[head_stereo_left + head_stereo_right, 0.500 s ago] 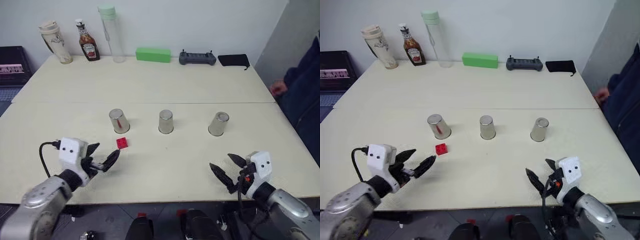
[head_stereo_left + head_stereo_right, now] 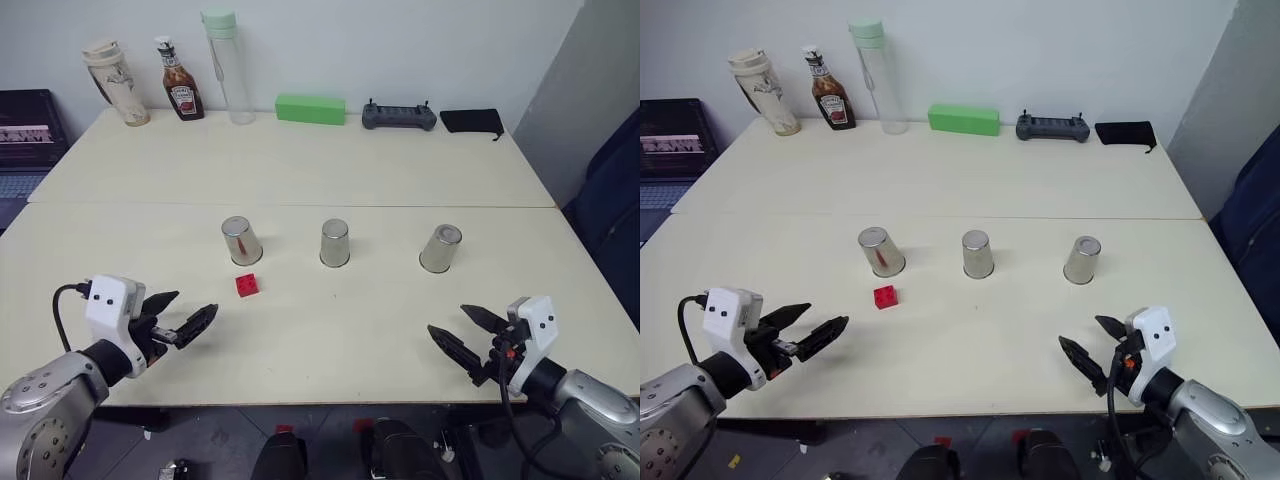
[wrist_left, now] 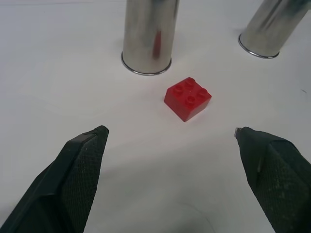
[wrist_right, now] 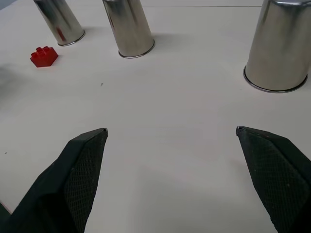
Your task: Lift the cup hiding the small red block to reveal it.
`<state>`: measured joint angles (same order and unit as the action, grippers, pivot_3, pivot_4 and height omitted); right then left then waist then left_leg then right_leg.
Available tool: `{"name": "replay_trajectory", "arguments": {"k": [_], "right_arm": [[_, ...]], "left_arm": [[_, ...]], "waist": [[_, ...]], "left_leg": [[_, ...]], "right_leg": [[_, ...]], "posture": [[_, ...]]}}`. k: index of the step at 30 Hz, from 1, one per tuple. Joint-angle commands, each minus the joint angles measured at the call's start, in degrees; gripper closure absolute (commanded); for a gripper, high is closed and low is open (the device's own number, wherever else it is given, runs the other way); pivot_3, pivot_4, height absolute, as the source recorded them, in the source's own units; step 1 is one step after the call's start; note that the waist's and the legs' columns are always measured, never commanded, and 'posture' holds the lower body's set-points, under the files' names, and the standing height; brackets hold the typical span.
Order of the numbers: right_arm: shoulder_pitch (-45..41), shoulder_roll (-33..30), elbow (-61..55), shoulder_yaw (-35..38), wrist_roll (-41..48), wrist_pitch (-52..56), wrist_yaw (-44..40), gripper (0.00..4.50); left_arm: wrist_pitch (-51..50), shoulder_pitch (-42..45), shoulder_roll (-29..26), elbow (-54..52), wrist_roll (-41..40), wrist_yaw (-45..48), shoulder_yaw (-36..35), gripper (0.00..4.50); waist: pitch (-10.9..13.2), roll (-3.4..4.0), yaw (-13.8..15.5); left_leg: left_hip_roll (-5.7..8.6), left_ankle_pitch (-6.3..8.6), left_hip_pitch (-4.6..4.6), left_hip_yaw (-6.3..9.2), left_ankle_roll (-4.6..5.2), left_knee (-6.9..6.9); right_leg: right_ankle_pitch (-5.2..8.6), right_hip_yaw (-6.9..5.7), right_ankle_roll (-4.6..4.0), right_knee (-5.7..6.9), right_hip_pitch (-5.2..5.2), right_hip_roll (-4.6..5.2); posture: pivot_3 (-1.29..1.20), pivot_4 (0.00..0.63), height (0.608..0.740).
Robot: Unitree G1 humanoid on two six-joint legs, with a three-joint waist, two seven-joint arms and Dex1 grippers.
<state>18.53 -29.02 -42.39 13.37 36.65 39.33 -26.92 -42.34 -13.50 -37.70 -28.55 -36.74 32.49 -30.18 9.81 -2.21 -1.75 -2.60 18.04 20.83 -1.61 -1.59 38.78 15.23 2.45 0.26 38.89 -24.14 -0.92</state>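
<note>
Three upturned metal cups in a row ahead of my claws: left cup (image 2: 240, 241), middle cup (image 2: 334, 243), right cup (image 2: 439, 248), none between my left gripper (image 2: 185, 321) and the block. Small red block (image 2: 246, 285) sits bare, just ahead-right of my left claw, just beside the left cup; studded top, bright red, much shorter than the cups. Left claw spread wide, empty. Right gripper (image 2: 468, 338) spread wide, empty, near the right cup. Cream table (image 2: 300, 160); ketchup bottle (image 2: 178, 80), green box (image 2: 310, 108), controller (image 2: 398, 116) far back by the white wall.
</note>
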Motion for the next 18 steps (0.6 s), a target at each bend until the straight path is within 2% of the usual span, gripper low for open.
{"name": "replay_trajectory", "arguments": {"k": [1,18], "right_arm": [[0.42,0.01,-1.77,0.94,-0.29,-1.82,0.52,0.0],[0.94,0.17,-0.33,0.38,-3.61,-5.48,0.76,0.0]], "left_arm": [[2.7,0.34,-0.25,0.05,0.84,0.87,-0.01,0.04],[6.06,-1.34,1.73,-0.21,1.71,1.04,1.71,0.04]], "waist": [[0.0,0.0,0.0],[0.0,0.0,0.01]], "left_leg": [[0.0,0.0,0.0,-0.01,0.0,0.0],[0.0,0.0,-0.02,-0.04,0.0,0.01]], "right_leg": [[0.0,0.0,0.0,0.0,0.0,0.0],[-0.01,0.02,0.02,0.0,0.0,0.0]], "posture": [[0.0,0.15,0.74],[0.0,0.15,0.74]]}}
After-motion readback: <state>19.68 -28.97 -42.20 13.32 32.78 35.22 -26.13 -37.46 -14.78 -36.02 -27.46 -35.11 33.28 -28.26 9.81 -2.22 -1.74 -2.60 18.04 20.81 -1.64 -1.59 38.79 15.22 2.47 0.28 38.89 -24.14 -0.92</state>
